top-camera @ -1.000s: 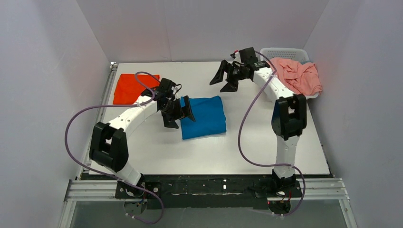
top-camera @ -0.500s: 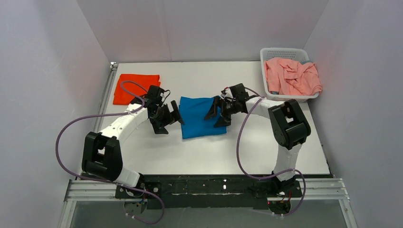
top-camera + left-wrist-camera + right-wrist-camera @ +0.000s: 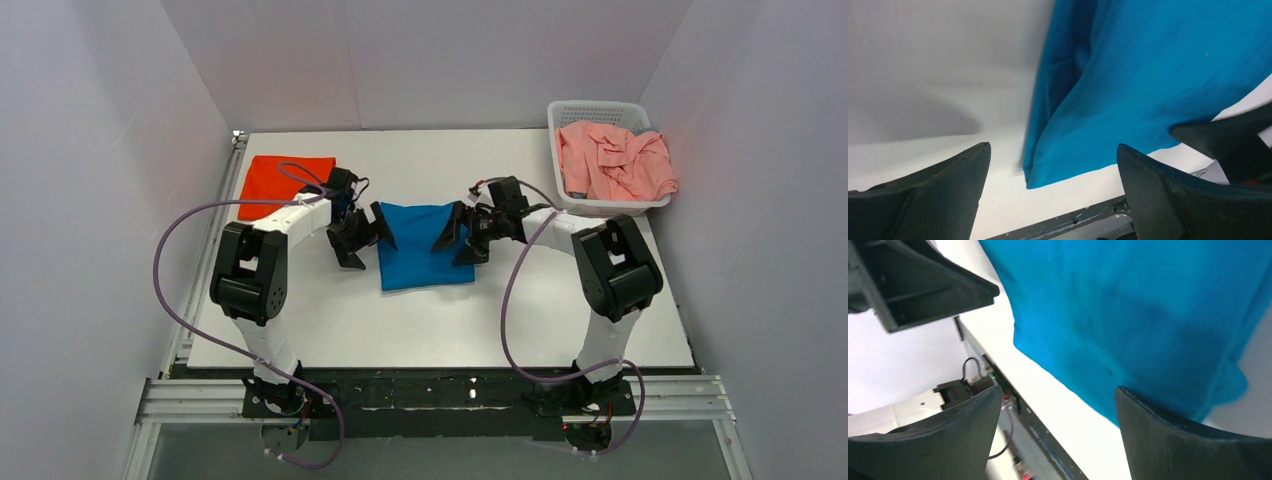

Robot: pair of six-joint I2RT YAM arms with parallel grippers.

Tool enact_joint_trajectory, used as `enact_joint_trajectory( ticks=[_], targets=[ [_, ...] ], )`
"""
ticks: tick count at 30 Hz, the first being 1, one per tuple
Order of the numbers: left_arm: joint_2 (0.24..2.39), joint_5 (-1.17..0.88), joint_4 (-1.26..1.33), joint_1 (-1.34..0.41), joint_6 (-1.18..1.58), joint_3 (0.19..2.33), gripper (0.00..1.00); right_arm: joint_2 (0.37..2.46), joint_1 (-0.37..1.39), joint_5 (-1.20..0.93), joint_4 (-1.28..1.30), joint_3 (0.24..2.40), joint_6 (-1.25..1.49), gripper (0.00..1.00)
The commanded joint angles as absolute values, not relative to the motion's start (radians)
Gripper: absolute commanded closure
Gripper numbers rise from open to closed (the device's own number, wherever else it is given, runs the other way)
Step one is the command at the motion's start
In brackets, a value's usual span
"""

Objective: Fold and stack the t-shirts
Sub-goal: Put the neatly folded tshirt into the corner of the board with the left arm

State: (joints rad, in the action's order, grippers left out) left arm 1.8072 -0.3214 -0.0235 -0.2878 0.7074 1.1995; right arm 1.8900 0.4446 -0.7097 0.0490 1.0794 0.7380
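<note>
A folded bright blue t-shirt lies flat mid-table. My left gripper stands open at its left edge, nothing between the fingers. My right gripper stands open over its right edge, also holding nothing. In the left wrist view the blue t-shirt lies just ahead of the left gripper, near corner between the jaws. The right wrist view shows the blue t-shirt ahead of the right gripper. A folded orange-red t-shirt lies at the back left. A crumpled salmon-pink t-shirt fills the basket.
The white lattice basket stands at the table's back right corner. White walls close in the table on three sides. A purple cable loops out from each arm. The opposite gripper's black finger shows across the shirt in the right wrist view.
My right gripper came down from beside the basket to the blue t-shirt's right edge. My left gripper shifted back along the shirt's left edge and its arm folded closer.
</note>
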Motion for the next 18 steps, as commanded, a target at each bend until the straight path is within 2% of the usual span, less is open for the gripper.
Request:
enact_joint_trajectory(
  ticks=[1,9,12,16,18],
  targets=[
    [1.875,-0.304,-0.116,-0.284,0.647,1.288,0.02,1.690,0.444,-0.544,0.159,1.122,0.626,0.09],
    [2.000,-0.208,-0.158,-0.309,0.620,1.376,0.04,1.405,0.443,-0.354,0.160,0.939,0.607,0.08],
    [2.025,-0.166,-0.182,-0.338,0.603,1.395,0.15,1.347,0.443,-0.313,0.175,0.886,0.602,0.08],
    [2.062,-0.100,-0.194,-0.381,0.596,1.416,0.36,1.291,0.442,-0.295,0.188,0.833,0.605,0.08],
    [2.084,-0.072,-0.198,-0.395,0.603,1.428,0.41,1.263,0.442,-0.294,0.192,0.814,0.602,0.08]
  ],
)
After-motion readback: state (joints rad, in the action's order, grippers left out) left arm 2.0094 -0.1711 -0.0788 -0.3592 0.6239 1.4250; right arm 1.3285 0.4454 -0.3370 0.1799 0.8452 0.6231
